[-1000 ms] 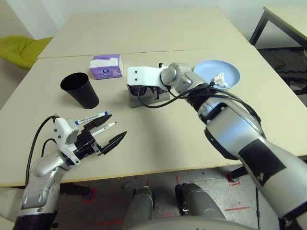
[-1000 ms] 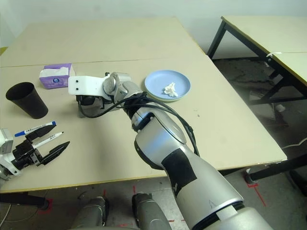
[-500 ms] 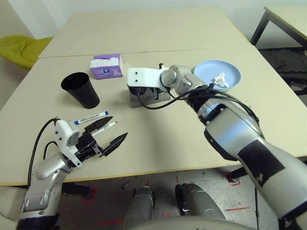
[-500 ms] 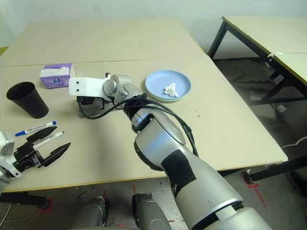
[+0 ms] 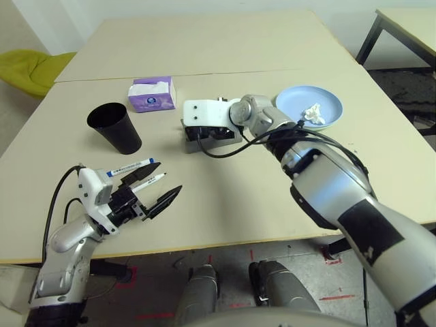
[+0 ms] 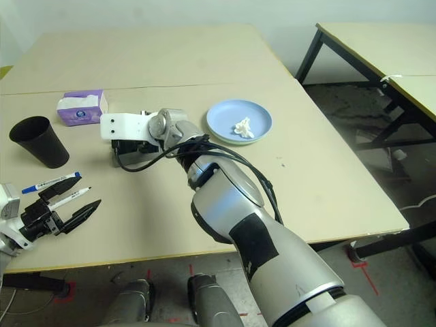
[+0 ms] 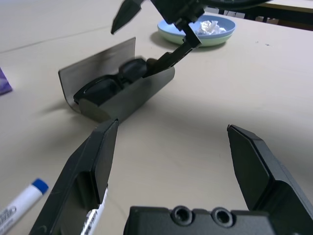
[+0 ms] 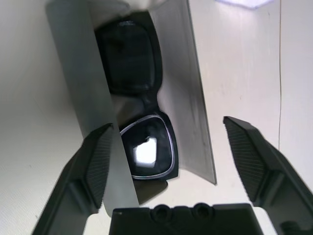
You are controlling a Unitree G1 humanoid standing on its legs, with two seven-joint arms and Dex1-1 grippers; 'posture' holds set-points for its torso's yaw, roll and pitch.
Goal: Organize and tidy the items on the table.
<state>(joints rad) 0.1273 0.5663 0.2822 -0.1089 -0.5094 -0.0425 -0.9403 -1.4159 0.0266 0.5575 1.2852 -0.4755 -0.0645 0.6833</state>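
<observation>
Now that our right claw (image 8: 166, 161) has sprung wide open, the black sunglasses (image 8: 139, 115) lie free in the grey glasses case (image 7: 122, 90), while our left claw (image 5: 151, 192) waits open.

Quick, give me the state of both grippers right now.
Left gripper: open, holding nothing, hovering near the marker pens.
Right gripper: open, holding nothing, over the sunglasses lying in the glasses case.

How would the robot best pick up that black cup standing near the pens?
Probably by the upper wall of the black tapered cup, coming from the side with the open left gripper, which is nearer. It stands upright and widens towards the rim, so fingers there should slip less.
</observation>
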